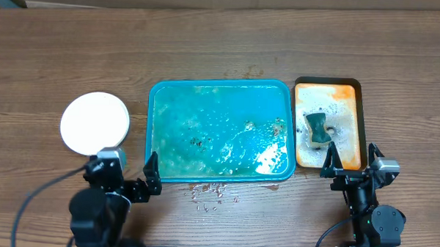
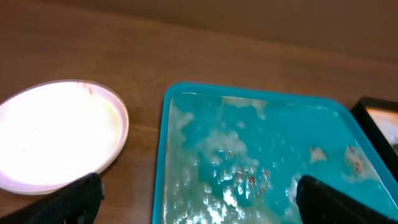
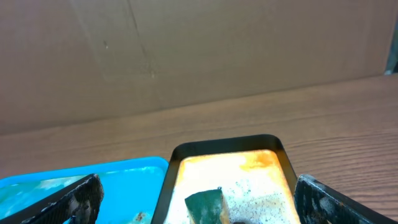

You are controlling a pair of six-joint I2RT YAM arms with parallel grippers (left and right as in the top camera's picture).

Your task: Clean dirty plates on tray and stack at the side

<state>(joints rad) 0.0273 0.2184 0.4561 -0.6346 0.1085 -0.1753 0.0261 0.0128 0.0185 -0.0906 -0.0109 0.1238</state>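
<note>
The teal-blue tray (image 1: 221,83) lies at the table's centre, wet and foamy, with no plate on it. A white round plate (image 1: 95,123) sits on the table left of the tray. I cannot tell whether other plates lie under it, and no yellow-green plate shows. The plate (image 2: 56,134) and the tray (image 2: 249,143) also show in the left wrist view. My left gripper (image 1: 128,172) is open and empty at the tray's front left corner. My right gripper (image 1: 352,166) is open and empty at the front edge of the orange tray.
A narrow orange tray (image 1: 349,91) with foam and a green sponge (image 1: 317,128) stands right of the teal tray. Both show in the right wrist view, the orange tray (image 3: 249,163) and the sponge (image 3: 207,205). Crumbs and drops (image 1: 210,191) lie in front of the teal tray.
</note>
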